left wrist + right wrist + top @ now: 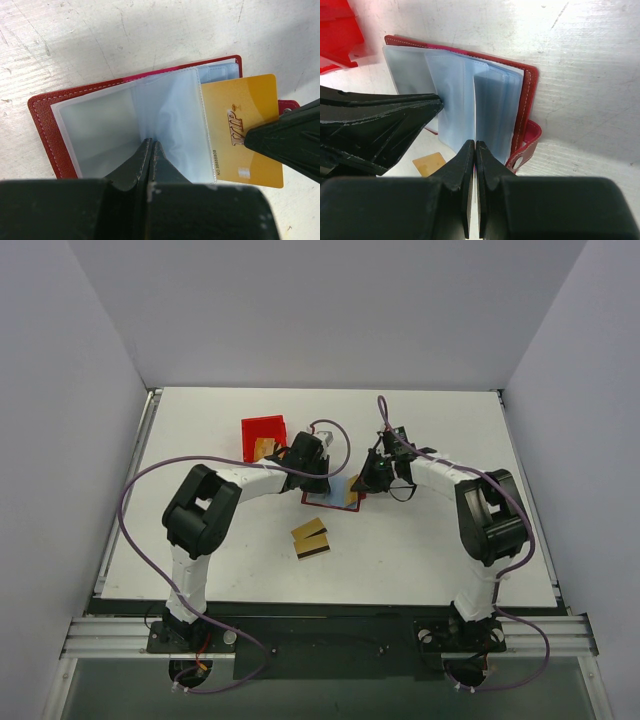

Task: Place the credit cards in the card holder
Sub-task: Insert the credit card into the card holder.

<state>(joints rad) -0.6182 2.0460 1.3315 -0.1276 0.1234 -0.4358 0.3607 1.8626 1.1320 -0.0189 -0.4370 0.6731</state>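
left fingers [151, 145] pinch clear sleeve [170, 115] of card holder [45, 120] | right fingers [474, 147] clamp gold card [240, 110] | spare cards [311, 538] at holder's 7 o'clock, on worktop [430, 540]

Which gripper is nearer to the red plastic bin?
Left. The left gripper works at the side of the card holder closest to the red bin. The right gripper is at the holder's opposite side, with the holder between it and the bin.

The dark red card holder [331, 497] lies open on the table [450, 560], its clear bluish sleeves fanned up. A gold card marked VIP [235, 130] sits with one edge tucked in a sleeve, most of it over the holder, by the snap-tab side. Two gold-tan, dark-striped cards [310, 538] overlap just nearer.
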